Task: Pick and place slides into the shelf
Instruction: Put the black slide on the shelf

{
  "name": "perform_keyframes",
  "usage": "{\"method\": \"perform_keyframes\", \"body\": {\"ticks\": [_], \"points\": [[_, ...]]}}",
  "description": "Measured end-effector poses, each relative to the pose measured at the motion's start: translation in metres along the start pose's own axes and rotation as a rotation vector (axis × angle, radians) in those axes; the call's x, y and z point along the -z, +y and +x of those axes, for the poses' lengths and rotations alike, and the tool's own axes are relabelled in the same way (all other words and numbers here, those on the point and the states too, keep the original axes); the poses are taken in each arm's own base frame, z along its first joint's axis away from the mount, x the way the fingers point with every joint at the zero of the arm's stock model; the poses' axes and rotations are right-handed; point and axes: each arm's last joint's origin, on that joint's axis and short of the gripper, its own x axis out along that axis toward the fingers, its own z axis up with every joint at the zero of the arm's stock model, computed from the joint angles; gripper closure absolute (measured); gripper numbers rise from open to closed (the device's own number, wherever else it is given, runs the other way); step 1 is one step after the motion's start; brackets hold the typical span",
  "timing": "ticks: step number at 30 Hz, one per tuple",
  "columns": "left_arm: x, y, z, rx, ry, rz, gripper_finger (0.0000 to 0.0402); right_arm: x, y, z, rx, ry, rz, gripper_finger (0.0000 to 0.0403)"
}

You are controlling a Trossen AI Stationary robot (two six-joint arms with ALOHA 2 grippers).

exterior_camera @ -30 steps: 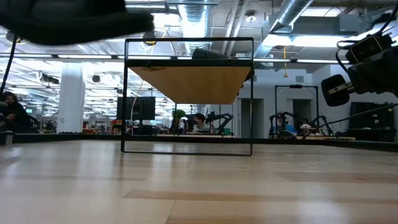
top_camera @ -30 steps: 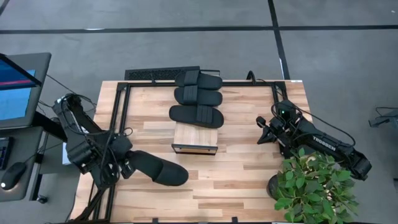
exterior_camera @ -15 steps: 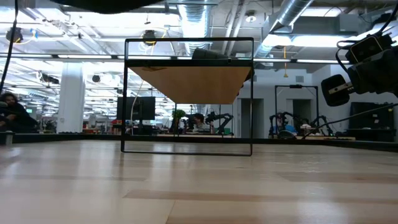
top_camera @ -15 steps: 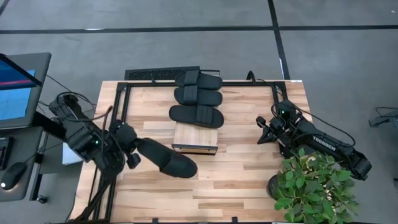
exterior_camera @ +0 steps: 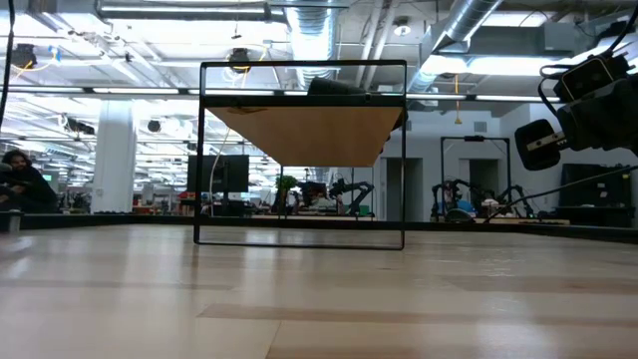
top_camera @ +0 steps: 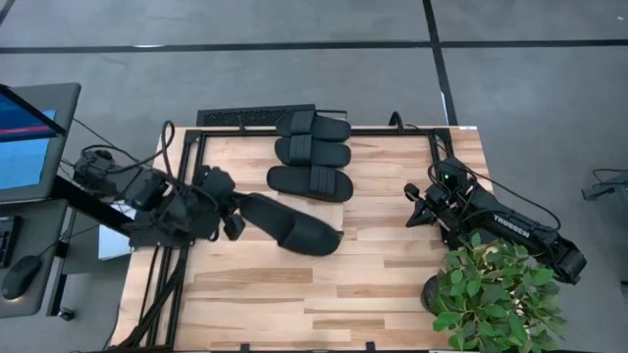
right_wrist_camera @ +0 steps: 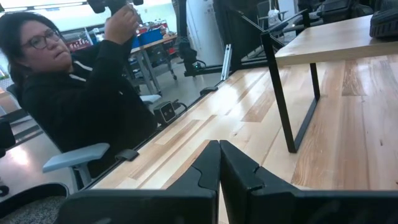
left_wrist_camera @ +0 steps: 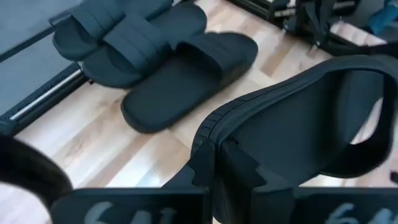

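text: "TROSSEN" | on: right arm (top_camera: 520, 232) | other text: none legible

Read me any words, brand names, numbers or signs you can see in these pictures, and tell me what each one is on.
"TROSSEN": white letters along the right arm, in the high view.
Pale marks on the left gripper's finger block, left wrist view: blurred and cut off at the edge, not readable.
Monitor beside the table: bright screen, no text legible.
The slides and the shelf show no readable label.
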Motion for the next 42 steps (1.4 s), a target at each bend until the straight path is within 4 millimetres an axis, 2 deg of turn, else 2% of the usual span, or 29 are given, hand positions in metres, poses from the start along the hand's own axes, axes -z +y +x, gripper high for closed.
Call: {"method": "perform_keyframes", "body": {"ticks": [11,18,26,35,42], "points": [[-0.029,0.002,0.028,0.003,-0.060,-0.073,0.0401,0.000,0.000,0.000,0.000,0.000,0.000,0.0403],[-0.034,-0.004,0.054,-0.032,-0.033,-0.071,0.0401,0.000,0.000,0.000,0.001,0.000,0.001,0.0403],[-0.037,-0.010,0.073,-0.044,-0.012,-0.059,0.0402,0.000,0.000,0.000,0.000,0.000,0.002,0.0403],[-0.027,-0.013,0.088,-0.059,0.023,-0.061,0.0402,0.000,0.000,0.000,0.000,0.000,0.000,0.0403],[-0.032,-0.011,0.085,-0.043,-0.025,-0.095,0.0402,0.000,0.000,0.000,0.000,0.000,0.001,0.0403]]}}
